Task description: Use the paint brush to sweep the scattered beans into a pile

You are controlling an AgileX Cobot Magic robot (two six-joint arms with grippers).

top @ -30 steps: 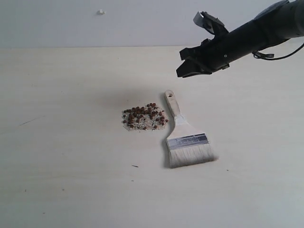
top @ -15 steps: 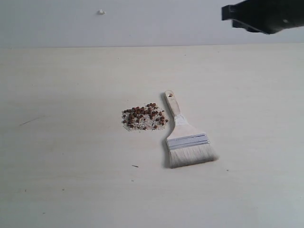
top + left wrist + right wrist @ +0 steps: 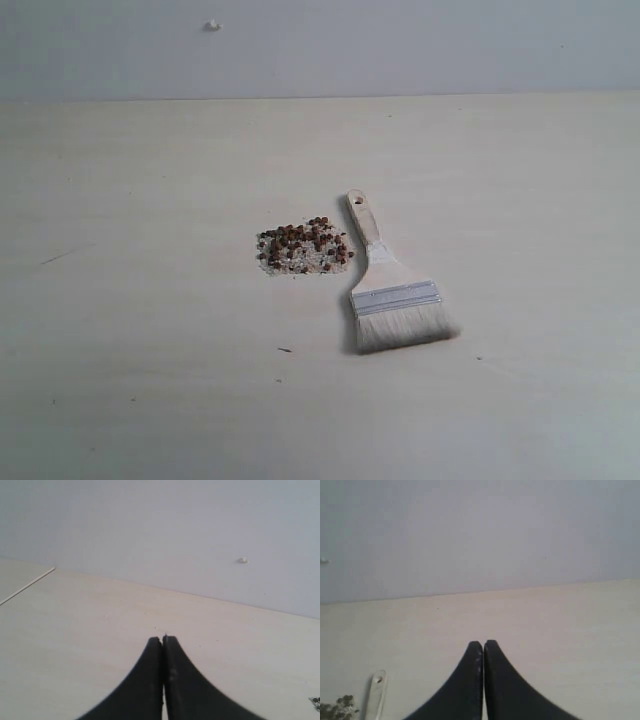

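Beans (image 3: 303, 248) sit piled just left of brush (image 3: 395, 296) handle; sweeping looks done. Your left fingers (image 3: 145, 680) and right fingers (image 3: 467, 680) pressed together, empty. Next: you check strays only.

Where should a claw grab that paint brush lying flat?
Likely the narrow wooden handle of the paint brush, from straight above, pinching across its width. It lies flat, and the beans sit close beside it, so a sideways approach would disturb them.

beans (image 3: 304, 248) piled, paint brush (image 3: 392, 285) just right
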